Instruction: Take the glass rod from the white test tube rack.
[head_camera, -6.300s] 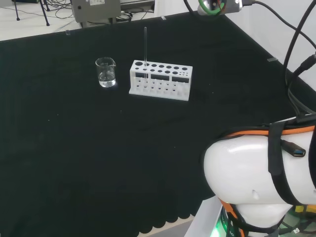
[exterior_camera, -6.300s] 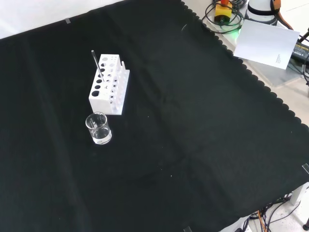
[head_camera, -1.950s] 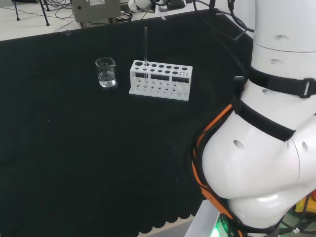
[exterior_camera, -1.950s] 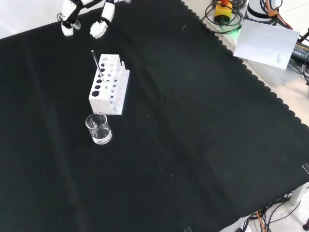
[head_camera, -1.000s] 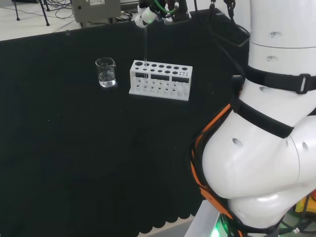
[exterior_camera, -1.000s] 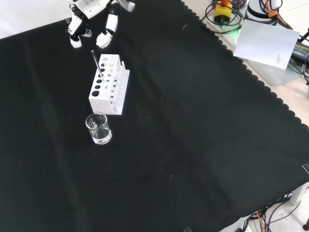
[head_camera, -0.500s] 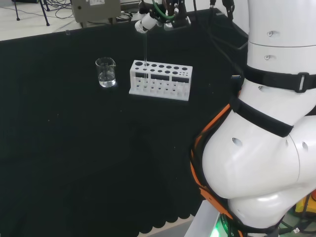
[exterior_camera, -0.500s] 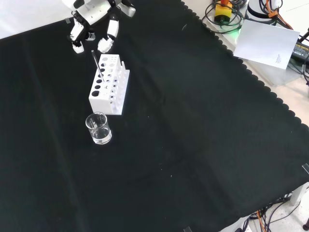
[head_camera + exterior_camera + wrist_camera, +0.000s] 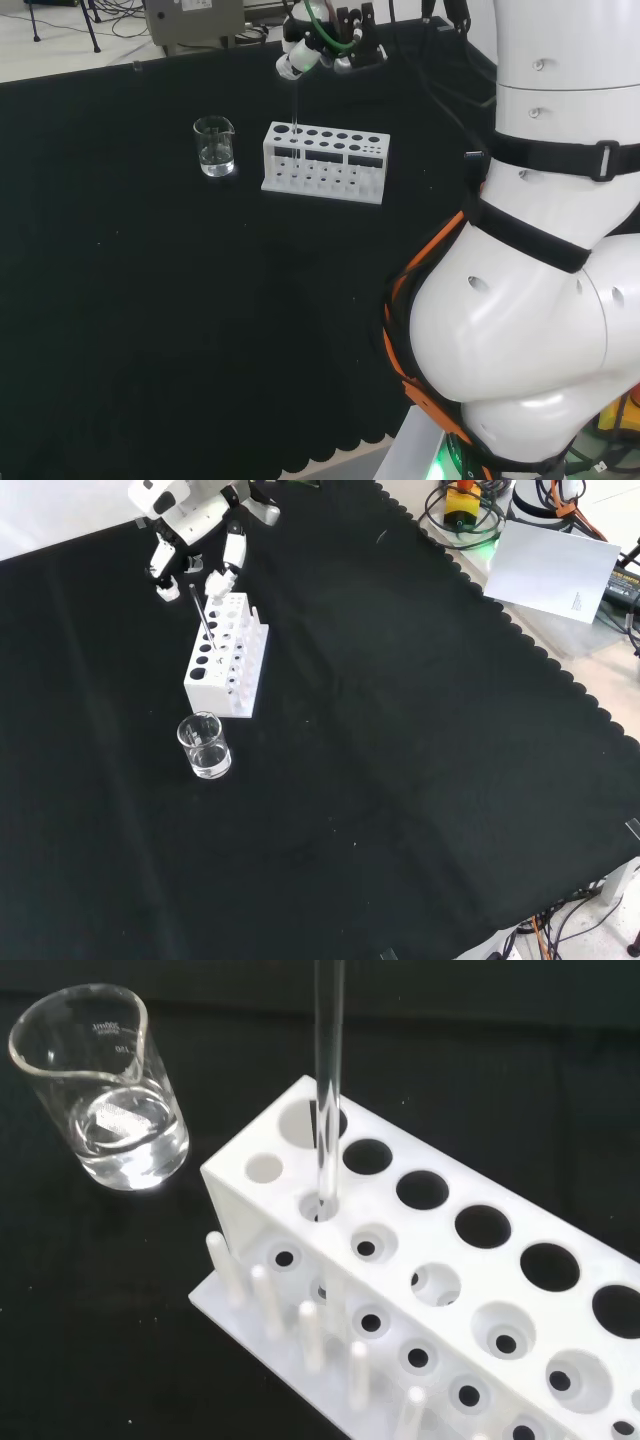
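Head view: the hand (image 9: 318,45) hung just above the top of the rod (image 9: 295,100), which stood upright in the second hole from the end of the rack (image 9: 325,162), on the side nearest the beaker (image 9: 214,146). Whether a finger touched the rod could not be told here. The cloth (image 9: 150,300) was plain black; beyond its far edge lay cables and a grey box on a pale floor.

Front view: the hand (image 9: 195,525) came in from the top with its fingers (image 9: 231,550) spread and fairly straight, one to each side of the rod (image 9: 201,613) tip — not closed on it. The rod leaned a little in the rack (image 9: 225,655), and the beaker (image 9: 205,746) stood just below the rack. A sheet of paper (image 9: 550,568) and more cables lay off the cloth's scalloped edge.

Wrist view: the rod (image 9: 327,1080) passed down through a small hole in the second row of the rack (image 9: 420,1280), beside the beaker (image 9: 105,1090), which held a little clear liquid.

Judging from this, the risk lay in the closing — if the fingers met off-centre they could push the thin, smooth rod sideways, lever the light rack over, or knock it into the beaker. A slanted pull could also bind the rod in its hole and lift the rack with it.
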Controlling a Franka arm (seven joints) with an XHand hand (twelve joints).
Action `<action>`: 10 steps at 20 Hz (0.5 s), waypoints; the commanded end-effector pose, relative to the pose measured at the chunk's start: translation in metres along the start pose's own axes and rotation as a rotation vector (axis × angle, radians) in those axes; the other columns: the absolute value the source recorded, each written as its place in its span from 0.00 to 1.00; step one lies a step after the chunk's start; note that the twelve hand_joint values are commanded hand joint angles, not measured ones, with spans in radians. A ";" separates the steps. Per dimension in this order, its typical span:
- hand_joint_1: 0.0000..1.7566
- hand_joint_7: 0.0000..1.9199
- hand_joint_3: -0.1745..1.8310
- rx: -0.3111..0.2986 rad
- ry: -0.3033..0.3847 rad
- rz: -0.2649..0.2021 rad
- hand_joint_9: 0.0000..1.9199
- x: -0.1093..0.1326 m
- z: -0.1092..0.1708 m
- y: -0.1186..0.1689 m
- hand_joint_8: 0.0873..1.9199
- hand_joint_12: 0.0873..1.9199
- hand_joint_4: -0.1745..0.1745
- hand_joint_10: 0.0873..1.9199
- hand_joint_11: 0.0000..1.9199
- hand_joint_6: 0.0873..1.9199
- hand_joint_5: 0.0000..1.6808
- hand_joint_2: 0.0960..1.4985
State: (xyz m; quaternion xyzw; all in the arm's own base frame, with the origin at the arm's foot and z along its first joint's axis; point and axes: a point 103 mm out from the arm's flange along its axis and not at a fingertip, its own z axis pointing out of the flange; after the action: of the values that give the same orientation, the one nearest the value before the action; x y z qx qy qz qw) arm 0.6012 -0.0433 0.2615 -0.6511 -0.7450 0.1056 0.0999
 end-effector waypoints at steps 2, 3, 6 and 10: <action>0.37 0.43 0.35 -0.004 0.008 -0.006 0.65 -0.003 0.003 0.000 0.64 0.66 0.00 0.63 0.71 0.50 0.21 0.57; 0.37 0.43 0.35 0.007 0.007 -0.009 0.66 -0.004 0.004 0.001 0.64 0.66 0.00 0.63 0.72 0.50 0.22 0.57; 0.37 0.44 0.35 0.029 0.003 -0.015 0.67 -0.006 0.008 0.003 0.65 0.66 0.00 0.62 0.73 0.51 0.25 0.58; 0.39 0.45 0.34 0.027 0.006 -0.025 0.68 -0.006 0.008 0.004 0.65 0.66 0.00 0.62 0.75 0.53 0.29 0.58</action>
State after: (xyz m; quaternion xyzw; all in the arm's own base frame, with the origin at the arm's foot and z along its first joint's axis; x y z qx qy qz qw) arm 0.6028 -0.0474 0.2548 -0.6460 -0.7475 0.1103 0.1085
